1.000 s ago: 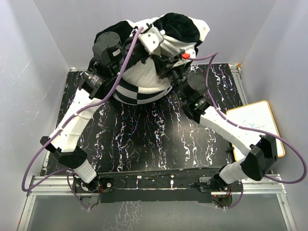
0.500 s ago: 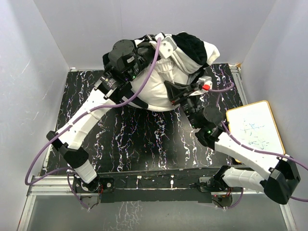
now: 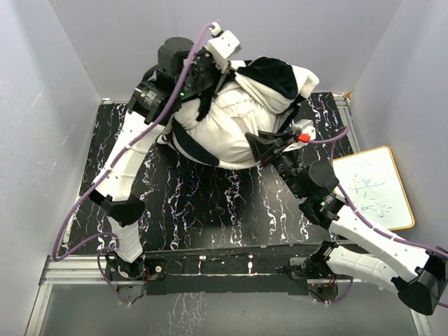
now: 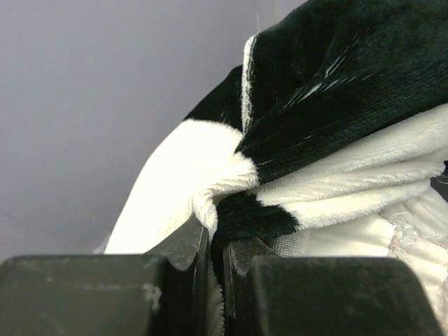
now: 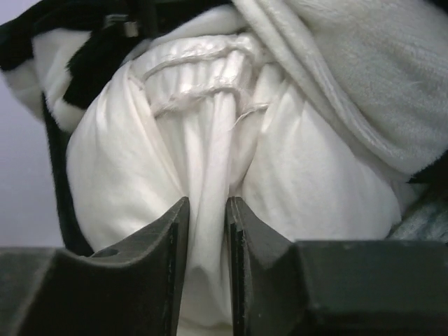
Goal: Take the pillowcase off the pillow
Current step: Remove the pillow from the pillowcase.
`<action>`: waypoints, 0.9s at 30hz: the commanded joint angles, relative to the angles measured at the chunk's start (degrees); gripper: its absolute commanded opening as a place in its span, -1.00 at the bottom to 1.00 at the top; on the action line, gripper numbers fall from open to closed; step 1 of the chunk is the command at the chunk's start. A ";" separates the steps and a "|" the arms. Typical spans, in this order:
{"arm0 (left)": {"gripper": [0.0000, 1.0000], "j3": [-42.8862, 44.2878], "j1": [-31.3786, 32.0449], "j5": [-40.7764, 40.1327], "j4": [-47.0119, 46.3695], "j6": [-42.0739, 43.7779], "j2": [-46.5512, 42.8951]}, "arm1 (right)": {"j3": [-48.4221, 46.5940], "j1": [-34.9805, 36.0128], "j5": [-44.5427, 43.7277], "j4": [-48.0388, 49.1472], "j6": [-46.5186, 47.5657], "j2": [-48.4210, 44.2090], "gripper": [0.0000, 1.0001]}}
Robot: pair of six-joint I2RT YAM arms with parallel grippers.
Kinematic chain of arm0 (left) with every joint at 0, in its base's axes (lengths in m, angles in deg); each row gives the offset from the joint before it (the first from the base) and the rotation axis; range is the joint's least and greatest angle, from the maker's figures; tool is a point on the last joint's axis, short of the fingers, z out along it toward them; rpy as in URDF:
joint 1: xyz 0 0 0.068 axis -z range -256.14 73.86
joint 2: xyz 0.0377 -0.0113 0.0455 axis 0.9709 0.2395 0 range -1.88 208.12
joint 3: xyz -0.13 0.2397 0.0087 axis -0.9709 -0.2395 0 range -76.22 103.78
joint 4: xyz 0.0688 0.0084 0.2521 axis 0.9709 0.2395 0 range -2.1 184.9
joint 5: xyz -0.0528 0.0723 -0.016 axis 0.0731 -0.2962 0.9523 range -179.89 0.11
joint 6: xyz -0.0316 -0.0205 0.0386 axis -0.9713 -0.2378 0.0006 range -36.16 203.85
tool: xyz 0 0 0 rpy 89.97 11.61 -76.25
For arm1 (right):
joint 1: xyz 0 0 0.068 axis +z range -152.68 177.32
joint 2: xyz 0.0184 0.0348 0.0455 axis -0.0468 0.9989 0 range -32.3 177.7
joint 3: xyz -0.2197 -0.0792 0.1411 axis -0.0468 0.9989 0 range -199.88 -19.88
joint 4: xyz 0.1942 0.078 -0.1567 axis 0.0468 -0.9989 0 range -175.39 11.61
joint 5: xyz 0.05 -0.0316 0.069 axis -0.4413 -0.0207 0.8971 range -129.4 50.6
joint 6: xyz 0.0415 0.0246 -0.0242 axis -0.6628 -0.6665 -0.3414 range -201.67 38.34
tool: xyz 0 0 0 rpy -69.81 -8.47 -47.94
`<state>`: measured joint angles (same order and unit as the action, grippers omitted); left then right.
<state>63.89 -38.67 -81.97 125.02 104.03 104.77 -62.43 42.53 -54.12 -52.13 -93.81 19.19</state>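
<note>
The plump off-white plain-cloth pillow (image 3: 224,129) is seen at the far edge of the black, white-veined bench (image 3: 210,203), its cloth creased and gathered. The plush black-and-white checkered pillowcase (image 3: 276,73) is bunched over its far right end. A thick plush fold is clamped in the left gripper (image 4: 215,238). A thin pillow fold lies loose between the opening jaws of the right gripper (image 5: 206,210).

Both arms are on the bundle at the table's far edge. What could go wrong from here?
1. The right end effector is opening around a thin fold of the pillow. That fold might slip out, and the pillow would then follow the pull instead of staying back.
2. The left end effector is shut on a small bunched edge of the pillowcase. The plush could slide free under a hard pull.
</note>
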 commanded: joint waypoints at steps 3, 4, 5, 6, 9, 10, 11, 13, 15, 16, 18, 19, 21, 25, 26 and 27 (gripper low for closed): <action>-1.00 -2.01 -6.99 7.29 10.62 -11.45 -0.96 | -10.16 -0.51 23.41 -12.76 31.35 -2.02 -0.03; -1.00 -2.19 -6.99 7.81 10.57 -11.74 -1.14 | -12.78 -0.52 25.83 -16.06 35.24 -0.58 0.02; -1.00 -2.14 -7.02 8.18 10.83 -11.91 -1.13 | -15.95 -0.61 27.42 -19.83 38.37 1.18 0.05; -1.00 -2.13 -7.03 8.78 11.20 -12.08 -1.15 | -19.79 -0.59 29.12 -23.05 41.02 3.27 0.10; -1.00 -2.49 -7.00 10.57 12.59 -12.27 -1.67 | -26.18 -0.67 32.09 -27.91 46.10 8.04 0.22; -1.00 -2.93 -6.98 11.21 12.82 -12.47 -2.08 | -28.60 -0.77 32.57 -29.24 47.24 9.43 0.26; -1.00 -3.47 -7.01 11.95 12.95 -12.73 -2.55 | -31.19 -0.81 33.28 -30.92 48.39 10.81 0.32; -1.00 -5.35 -7.02 13.71 12.28 -13.19 -3.77 | -37.33 -1.10 35.31 -38.41 50.89 14.69 0.47; -1.00 -6.71 -7.04 14.81 11.84 -13.69 -4.47 | -43.78 -1.62 36.64 -46.12 53.23 18.95 0.60; -1.00 -6.67 -7.01 15.05 11.90 -13.85 -4.59 | -46.44 -1.95 36.59 -49.12 54.41 20.81 0.75; -1.00 -6.25 -7.02 15.56 12.61 -13.87 -4.61 | -50.00 -2.22 35.03 -52.59 56.46 23.65 0.85; -1.00 -6.11 -7.02 15.93 12.95 -13.72 -4.57 | -51.53 -2.34 34.29 -54.05 57.37 24.87 0.86; -1.00 -6.19 -6.97 16.60 13.37 -13.45 -4.82 | -54.42 -2.85 33.39 -56.85 58.58 27.04 0.87; -1.00 -6.17 -7.01 16.35 12.91 -13.22 -5.24 | -58.13 -3.05 35.11 -63.85 59.44 30.02 0.83; -1.00 -6.17 -7.05 16.18 12.65 -13.04 -5.35 | -57.73 -3.08 35.22 -64.97 59.51 30.27 0.81; -1.00 -6.17 -6.98 15.98 12.21 -12.80 -5.46 | -57.16 -3.03 34.67 -65.92 59.40 30.52 0.79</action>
<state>58.86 -44.68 -64.83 133.46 91.51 99.61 -118.51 40.32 -18.27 -108.79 -36.87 48.34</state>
